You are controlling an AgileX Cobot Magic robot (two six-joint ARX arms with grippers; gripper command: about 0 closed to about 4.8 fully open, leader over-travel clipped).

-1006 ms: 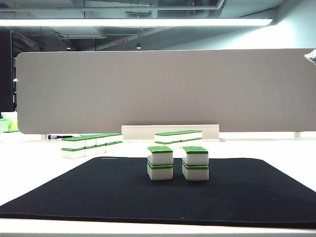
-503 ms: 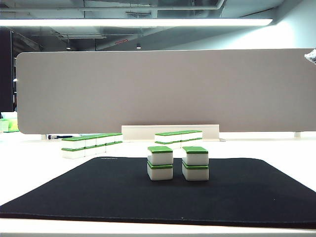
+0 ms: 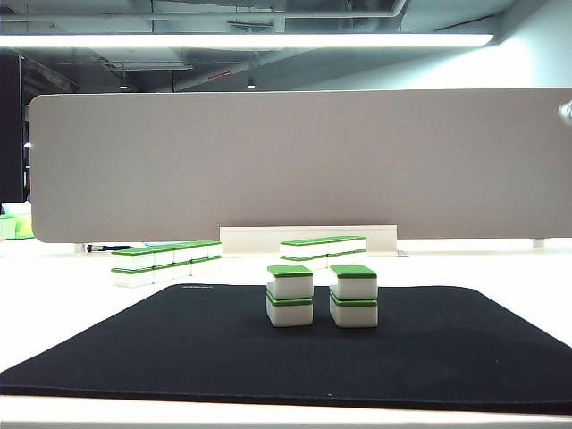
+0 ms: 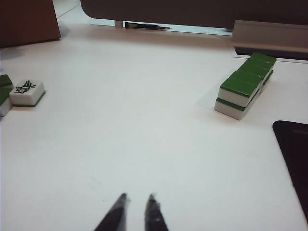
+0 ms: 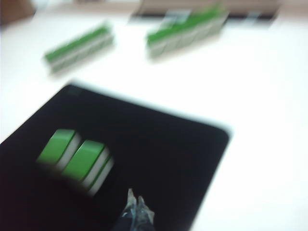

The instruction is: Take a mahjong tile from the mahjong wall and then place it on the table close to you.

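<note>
The mahjong wall (image 3: 165,264) is a two-layer row of white tiles with green tops, left of the black mat (image 3: 179,340) on the white table (image 3: 54,304). It also shows in the left wrist view (image 4: 243,86) and, blurred, in the right wrist view (image 5: 79,48). My left gripper (image 4: 138,197) hovers over bare table well short of the wall, its tips nearly together and empty. My right gripper (image 5: 135,195) is shut and empty above the mat, beside two tile stacks (image 5: 77,159). Neither gripper shows in the exterior view.
Two two-tile stacks (image 3: 290,295) (image 3: 354,295) stand mid-mat. A shorter row (image 3: 323,248) lies behind them. A face-up tile (image 4: 28,91) lies off to the side of the left gripper. A grey partition (image 3: 295,161) closes the back. A bit of the right arm (image 3: 566,109) pokes in at the edge.
The bit of the right arm at the exterior view's right edge has slipped slightly lower and further out. No tile has moved.
</note>
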